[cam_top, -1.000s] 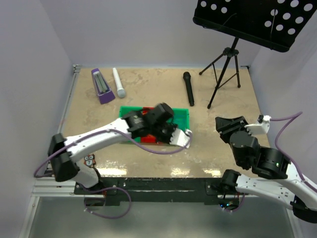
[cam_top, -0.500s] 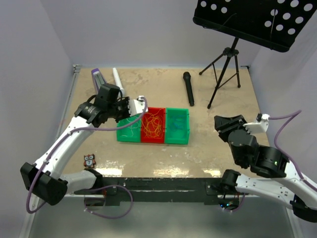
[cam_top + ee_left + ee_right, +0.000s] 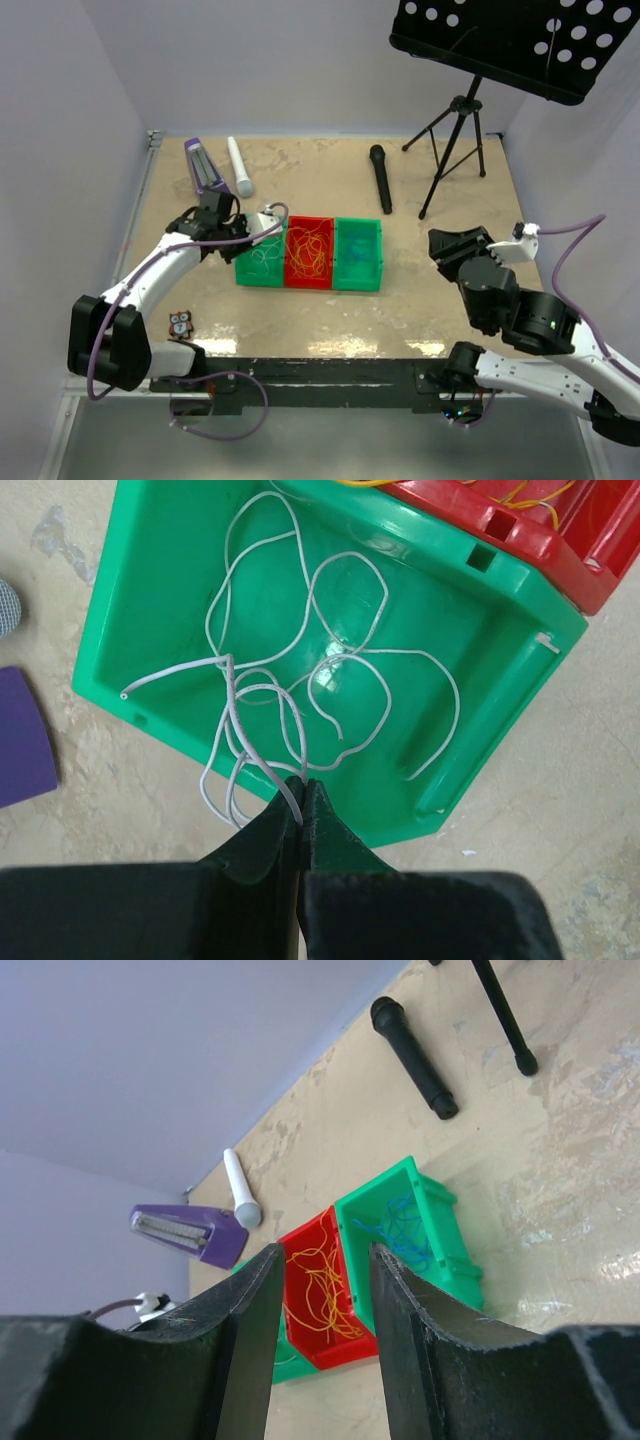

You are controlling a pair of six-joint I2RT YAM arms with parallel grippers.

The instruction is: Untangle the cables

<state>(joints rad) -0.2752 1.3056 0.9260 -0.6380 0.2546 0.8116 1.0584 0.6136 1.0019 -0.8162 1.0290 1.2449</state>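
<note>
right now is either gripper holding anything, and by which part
The left gripper is shut on the white cable, pinching looped strands at the rim of the green bin it lies in. The right gripper is open and holds nothing.

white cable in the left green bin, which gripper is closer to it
Left. The left gripper is at the green bin's edge, shut on a strand of the white cable. The right gripper is open, well apart at the table's right side.
</note>
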